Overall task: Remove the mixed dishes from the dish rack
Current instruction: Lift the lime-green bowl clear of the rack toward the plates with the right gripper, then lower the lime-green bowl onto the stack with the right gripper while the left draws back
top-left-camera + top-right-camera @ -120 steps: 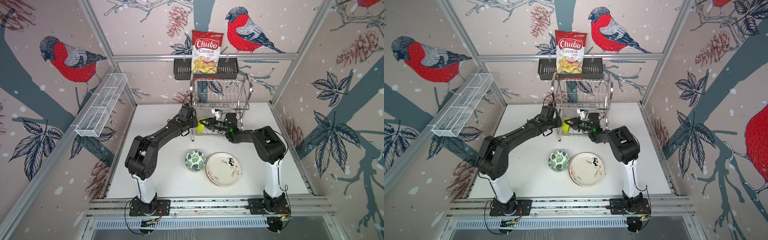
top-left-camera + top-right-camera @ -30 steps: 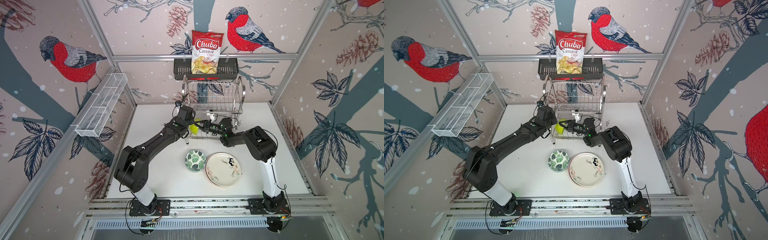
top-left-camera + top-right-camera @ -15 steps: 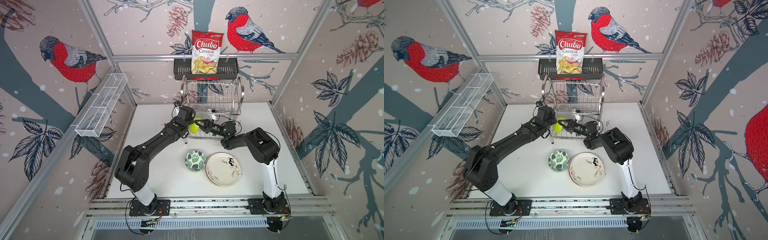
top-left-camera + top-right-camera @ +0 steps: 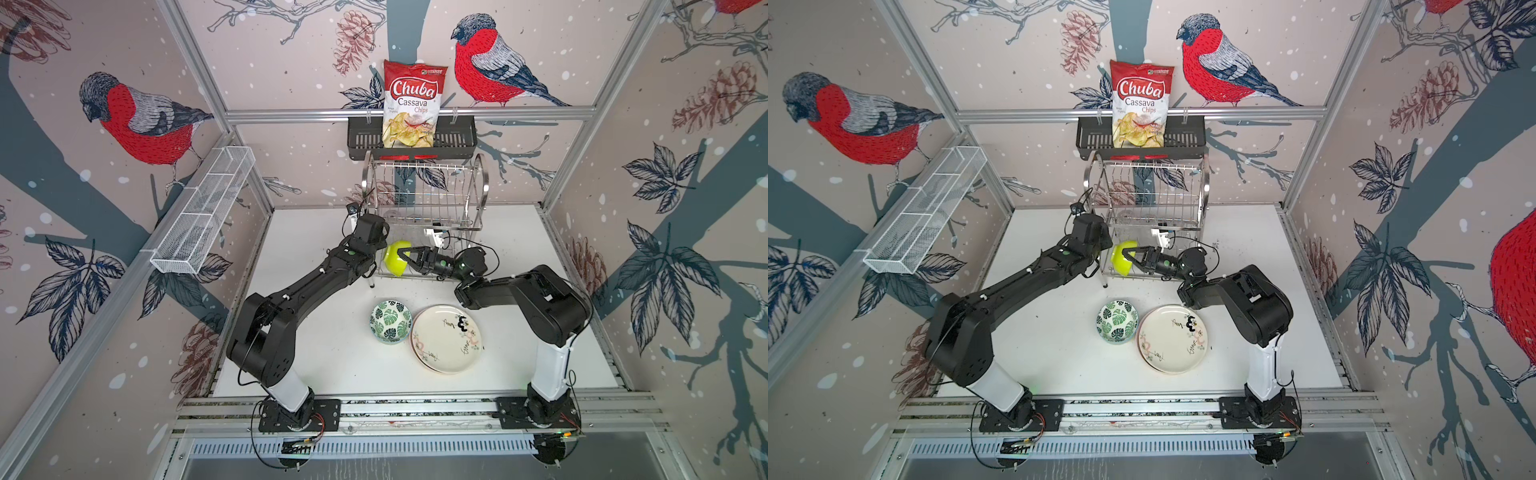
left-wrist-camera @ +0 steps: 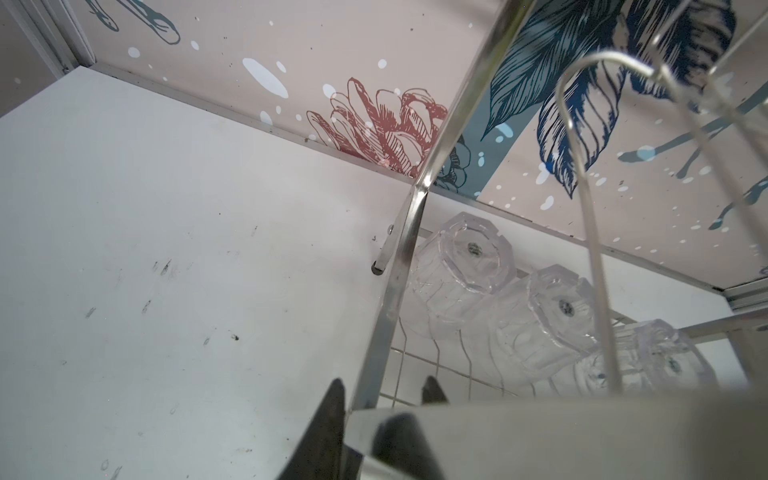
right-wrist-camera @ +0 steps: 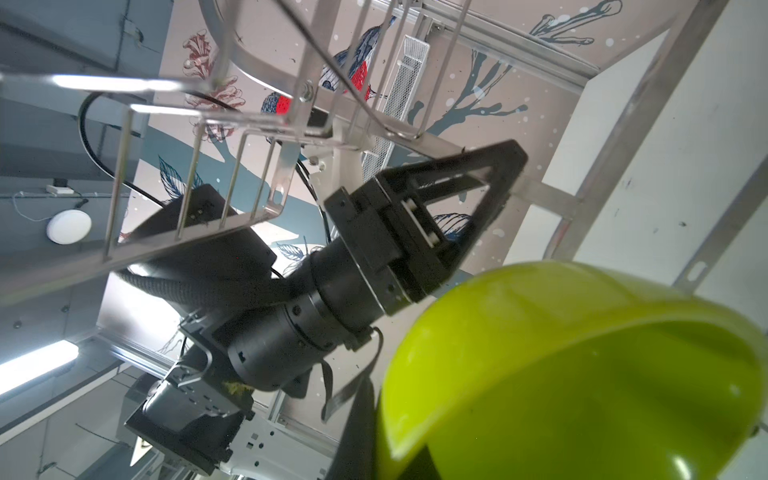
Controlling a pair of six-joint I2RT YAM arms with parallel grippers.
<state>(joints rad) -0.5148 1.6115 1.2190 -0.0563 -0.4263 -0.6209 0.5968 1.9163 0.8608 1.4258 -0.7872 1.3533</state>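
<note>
My right gripper is shut on the rim of the lime bowl, held tilted at the lower front left of the dish rack. My left gripper is open, its fingers astride the rack's left end tube; one finger is off the tube. Three clear tumblers lie in the rack's lower tier. The leaf-patterned bowl and the cream doodled plate sit side by side on the table in both top views.
A black slotted basket with a chips bag hangs on the back wall just above the rack. A long white mesh tray hangs on the left wall. The white table is walled on three sides.
My left gripper's jaws have widened around the rack's end tube. The right gripper has drawn the lime bowl slightly forward. Since four seconds ago the rack has shifted left.
</note>
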